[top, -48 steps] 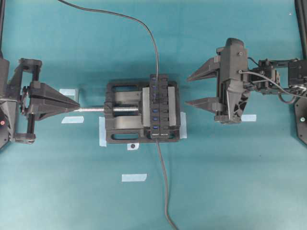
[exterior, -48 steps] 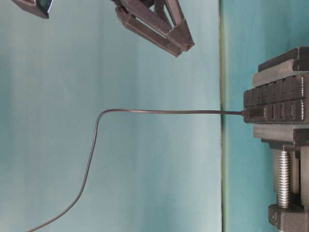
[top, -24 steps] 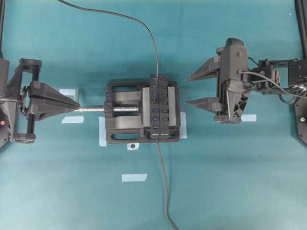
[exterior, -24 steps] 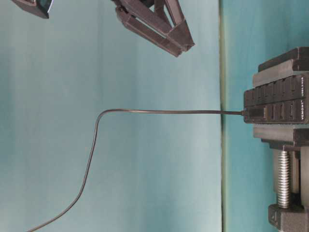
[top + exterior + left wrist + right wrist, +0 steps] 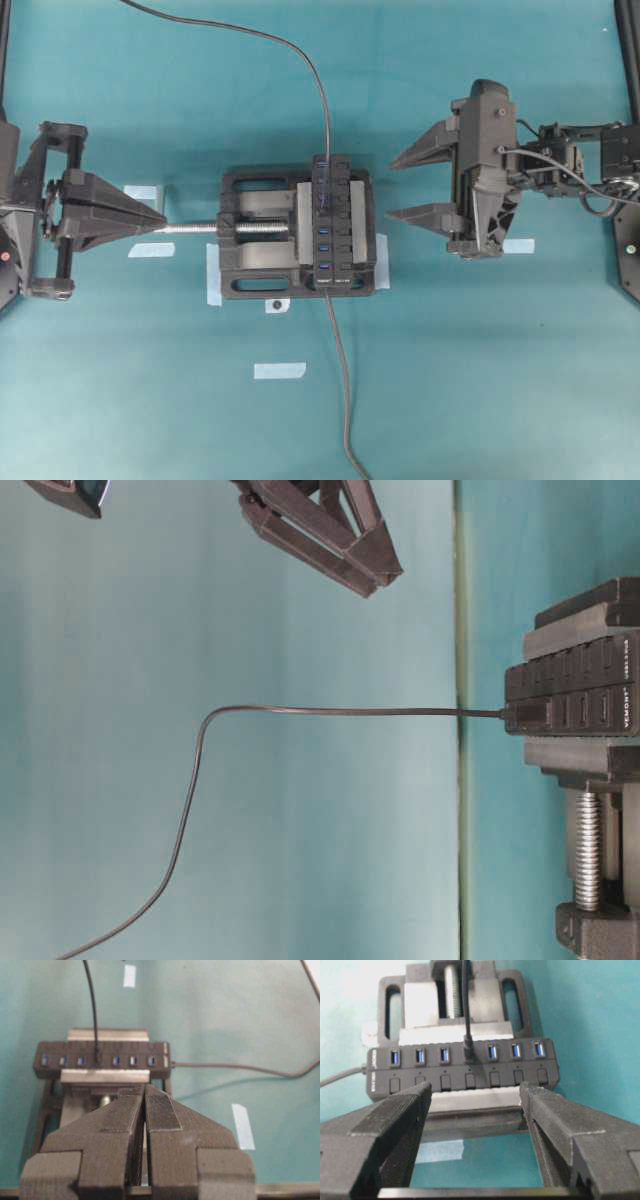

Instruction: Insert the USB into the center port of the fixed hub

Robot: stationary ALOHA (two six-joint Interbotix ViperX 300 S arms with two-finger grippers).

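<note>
The fixed hub is a long black bar with a row of blue slots, clamped in a vise. The USB plug stands in the center port, and its thin cable runs off to the far edge. The right wrist view shows the plug seated in the middle slot of the hub; the left wrist view shows the plug too. My left gripper is shut and empty, pointing at the vise screw. My right gripper is open and empty, just right of the hub.
The black vise with its silver screw holds the hub at the table's middle. The hub's own thicker cable runs to the front edge. Pieces of blue tape lie on the teal table.
</note>
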